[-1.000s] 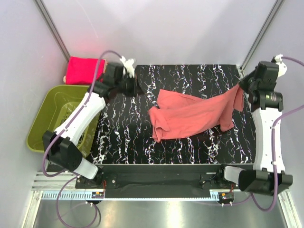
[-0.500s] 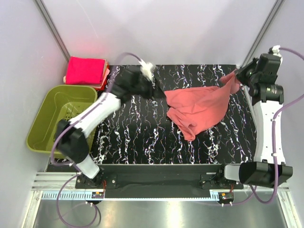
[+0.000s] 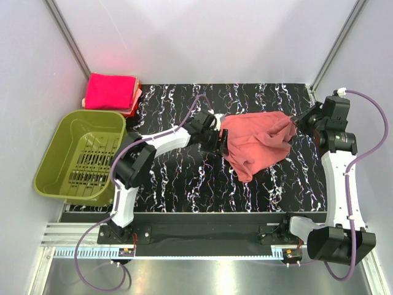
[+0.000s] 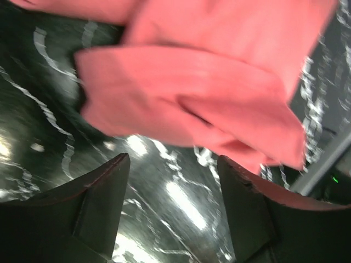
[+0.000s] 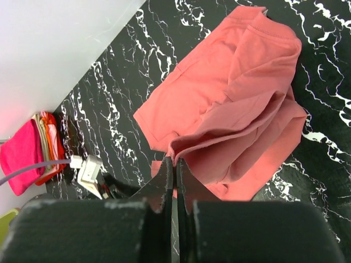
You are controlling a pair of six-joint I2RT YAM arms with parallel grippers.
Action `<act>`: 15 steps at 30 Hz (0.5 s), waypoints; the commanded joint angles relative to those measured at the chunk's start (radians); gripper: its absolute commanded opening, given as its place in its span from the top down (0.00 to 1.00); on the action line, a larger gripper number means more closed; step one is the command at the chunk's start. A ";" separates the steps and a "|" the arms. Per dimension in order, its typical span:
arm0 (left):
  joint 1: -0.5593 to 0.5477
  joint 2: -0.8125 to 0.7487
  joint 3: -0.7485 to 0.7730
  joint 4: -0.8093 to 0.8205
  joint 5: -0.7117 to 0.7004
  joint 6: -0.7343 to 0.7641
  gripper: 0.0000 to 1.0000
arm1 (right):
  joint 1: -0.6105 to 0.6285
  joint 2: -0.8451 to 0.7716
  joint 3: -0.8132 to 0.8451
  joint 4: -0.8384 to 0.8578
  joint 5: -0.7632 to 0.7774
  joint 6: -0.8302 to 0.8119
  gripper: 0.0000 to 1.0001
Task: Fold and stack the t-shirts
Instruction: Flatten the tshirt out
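Note:
A large salmon t-shirt [image 3: 258,144] lies bunched on the black marbled table [image 3: 178,178], right of centre. My right gripper [image 3: 299,120] is shut on a raised fold of it, and the right wrist view shows the fold pinched between the fingertips [image 5: 175,162] with the salmon t-shirt [image 5: 236,87] draped below. My left gripper [image 3: 221,141] is at the shirt's left edge. In the left wrist view that gripper [image 4: 173,183] stands open with only table between its fingers, and the shirt [image 4: 192,93] is just beyond them. Folded t-shirts [image 3: 110,91], magenta on top, are stacked at the back left.
An olive-green basket [image 3: 61,138] stands off the table's left side. The folded stack [image 5: 22,156] sits by the back wall. White walls close in the back and sides, with metal posts [image 3: 67,37] in the corners.
My left arm came down from high over the back part of the table, left of centre, to the shirt's left edge and opened its jaws. The shirt was drawn rightward and bunched up while the right gripper kept hold.

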 commanded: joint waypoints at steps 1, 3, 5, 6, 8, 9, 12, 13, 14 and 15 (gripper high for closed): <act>0.002 0.019 0.060 0.041 -0.101 -0.001 0.27 | 0.000 -0.010 -0.003 0.055 -0.027 -0.003 1.00; 0.003 0.022 0.071 0.027 -0.152 0.012 0.26 | 0.000 -0.016 0.004 0.055 -0.020 -0.003 1.00; 0.003 0.032 0.080 0.033 -0.178 0.015 0.25 | 0.000 -0.014 0.011 0.055 -0.022 -0.003 1.00; 0.005 0.043 0.101 0.037 -0.178 0.017 0.25 | 0.000 -0.013 0.016 0.054 -0.028 -0.003 1.00; 0.005 0.089 0.132 0.018 -0.169 0.017 0.27 | 0.000 -0.008 0.016 0.054 -0.033 0.000 1.00; 0.006 0.103 0.155 0.020 -0.154 0.015 0.30 | 0.000 -0.008 0.017 0.054 -0.028 0.005 1.00; 0.013 0.137 0.192 0.017 -0.108 0.002 0.69 | 0.000 0.003 0.024 0.051 0.025 0.002 1.00; 0.028 0.131 0.203 -0.006 -0.094 0.002 0.83 | 0.000 0.018 0.033 0.043 0.054 0.000 1.00; 0.039 0.118 0.209 -0.019 -0.080 0.005 0.94 | 0.001 0.030 0.050 0.031 0.088 -0.010 1.00; 0.069 0.068 0.218 -0.034 -0.085 0.011 1.00 | 0.000 0.044 0.100 0.002 0.171 -0.018 1.00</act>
